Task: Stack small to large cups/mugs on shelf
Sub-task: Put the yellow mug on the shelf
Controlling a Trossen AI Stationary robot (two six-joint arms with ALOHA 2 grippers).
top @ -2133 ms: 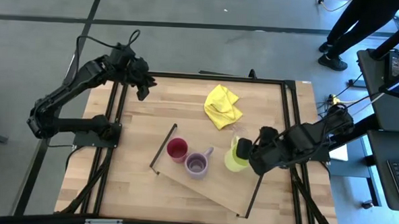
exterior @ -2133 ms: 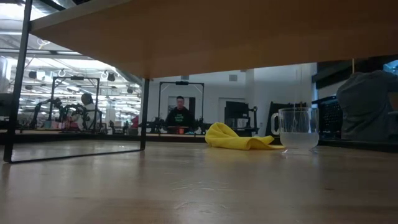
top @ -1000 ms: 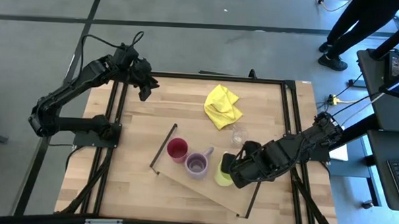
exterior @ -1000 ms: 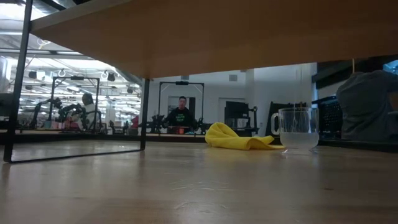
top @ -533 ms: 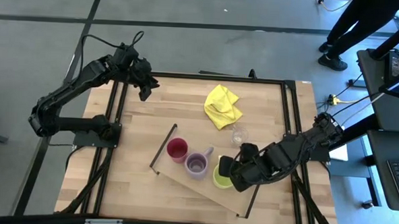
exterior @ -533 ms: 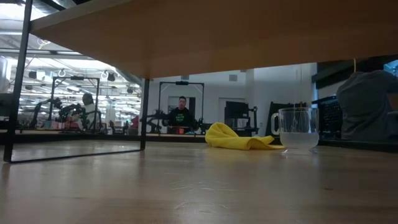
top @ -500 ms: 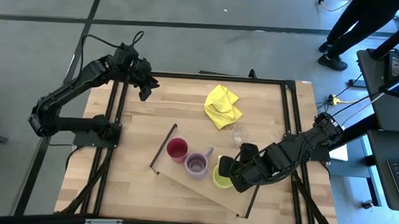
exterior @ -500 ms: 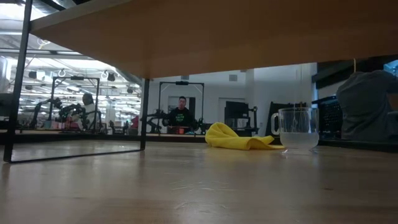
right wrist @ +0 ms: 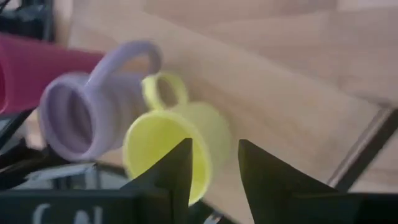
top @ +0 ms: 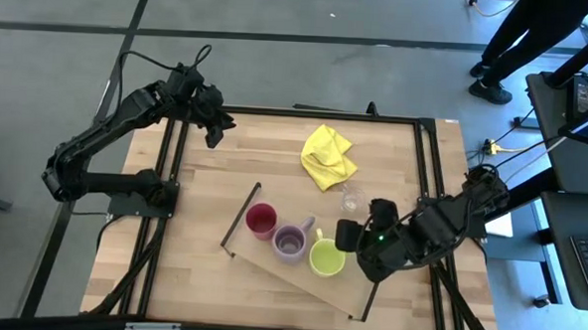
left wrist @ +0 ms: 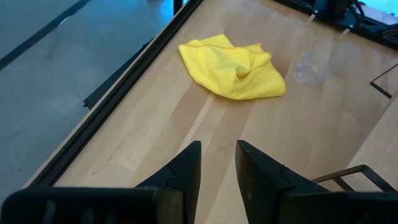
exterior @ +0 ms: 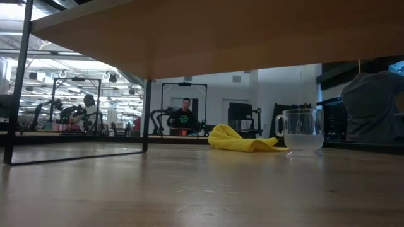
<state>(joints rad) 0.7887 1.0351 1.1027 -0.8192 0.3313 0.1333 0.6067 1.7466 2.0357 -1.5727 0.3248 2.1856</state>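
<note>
The yellow-green mug (top: 326,257) stands on the shelf (top: 299,281) just ahead of the right gripper (top: 350,235), whose fingers are apart and empty. Retract clear of the purple mug (top: 291,242), then approach the glass tumbler (top: 351,199) beside the gripper.

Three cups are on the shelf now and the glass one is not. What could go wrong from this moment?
1. The right end effector is open just beside the yellow-green mug; backing away carelessly could knock it into the purple mug, which stands very close.
2. The clear glass tumbler waits on the table near the yellow cloth; being transparent, it may be harder to grasp cleanly.
</note>
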